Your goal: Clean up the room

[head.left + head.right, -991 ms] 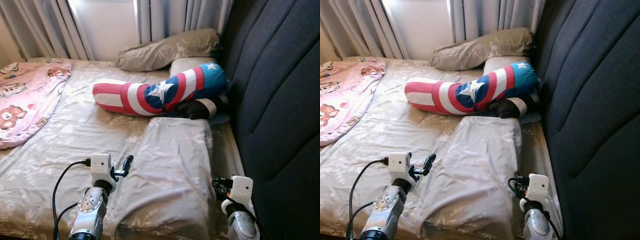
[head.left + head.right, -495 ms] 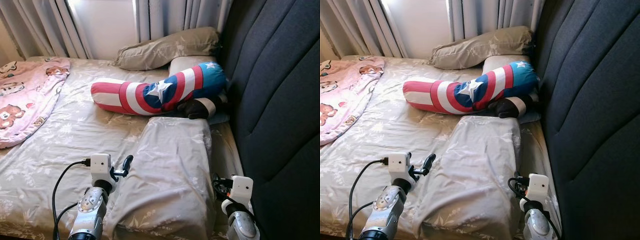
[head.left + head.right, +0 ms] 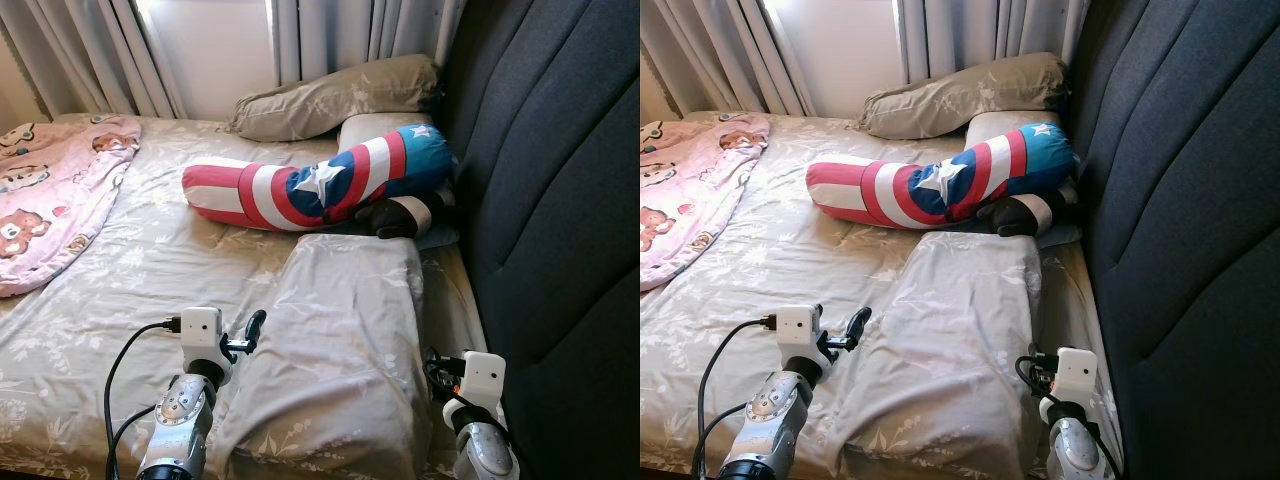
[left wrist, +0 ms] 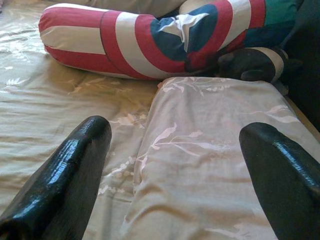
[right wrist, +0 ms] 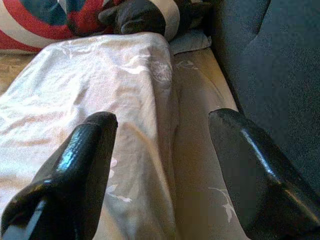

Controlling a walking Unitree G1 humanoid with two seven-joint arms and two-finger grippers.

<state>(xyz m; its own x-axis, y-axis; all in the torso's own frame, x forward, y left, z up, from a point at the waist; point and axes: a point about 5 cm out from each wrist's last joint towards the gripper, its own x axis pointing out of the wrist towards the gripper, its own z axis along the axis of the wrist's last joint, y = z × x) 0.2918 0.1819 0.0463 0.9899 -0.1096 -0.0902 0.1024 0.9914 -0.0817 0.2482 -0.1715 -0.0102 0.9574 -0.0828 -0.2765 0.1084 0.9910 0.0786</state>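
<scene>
head: down over bed [image 3: 150,260] | wrists: low, sharing pillow [image 4: 210,165]

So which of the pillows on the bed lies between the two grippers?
The near beige pillow, lying lengthwise between the left gripper and right gripper; the striped bolster and the far beige pillow lie beyond it.

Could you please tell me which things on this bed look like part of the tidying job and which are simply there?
Likely part of the job:
- grey pillow, between the open left gripper and open right gripper
- striped bolster
- pink blanket
- dark plush toy

Just there:
- headboard
- curtains
- far pillow
</scene>
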